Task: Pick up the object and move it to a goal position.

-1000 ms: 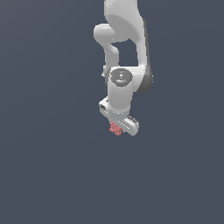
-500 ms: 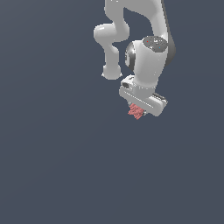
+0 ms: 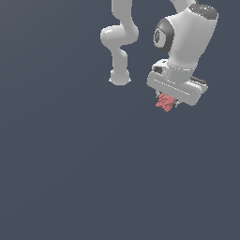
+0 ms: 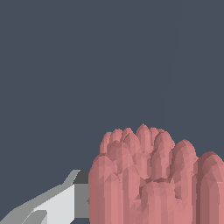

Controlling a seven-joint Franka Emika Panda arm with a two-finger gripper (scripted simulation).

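Observation:
The object is a small pinkish-red ridged block. It hangs between the fingers of my white gripper, which is shut on it and holds it in the air at the exterior view's upper right. In the wrist view the block fills much of the picture, with one white and grey finger pressed against its side. The other finger is hidden behind the block. No goal marker shows in either view.
The white arm rises from its base at the upper middle of the exterior view. The rest is a plain dark blue-grey ground with no other objects in view.
The gripper has carried the block upward and toward the exterior view's right over the last second. The wrist has turned. The block stays held.

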